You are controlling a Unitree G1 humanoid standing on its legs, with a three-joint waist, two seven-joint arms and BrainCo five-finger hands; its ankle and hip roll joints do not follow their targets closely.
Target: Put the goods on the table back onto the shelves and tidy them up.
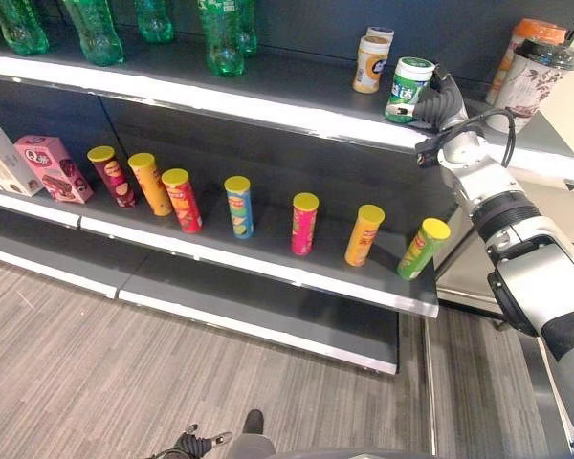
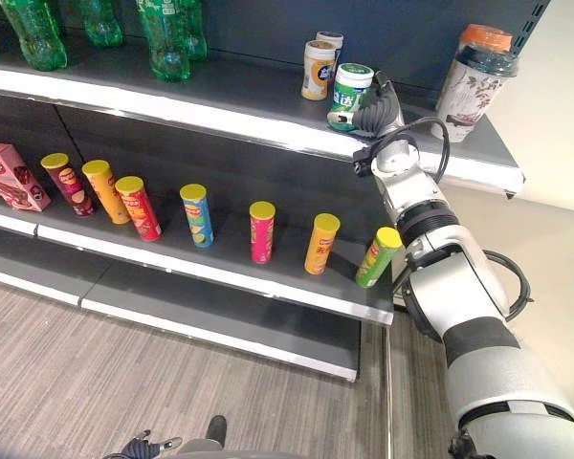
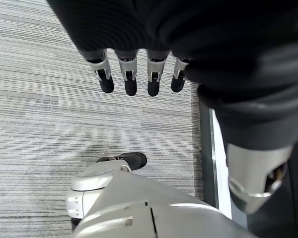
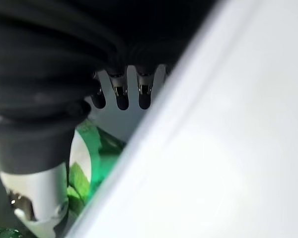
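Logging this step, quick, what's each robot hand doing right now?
Left robot hand: open, fingers straight, holding nothing, above the floor.
Right robot hand: against the green-and-white jar on the top shelf; grip cannot be told.

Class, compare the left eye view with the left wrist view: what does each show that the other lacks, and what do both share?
Left eye view: shelves, chip tubes, green bottles, and the right hand beside a green canister. Left wrist view: the left hand close up, fingers straight. Shared: the striped grey floor.
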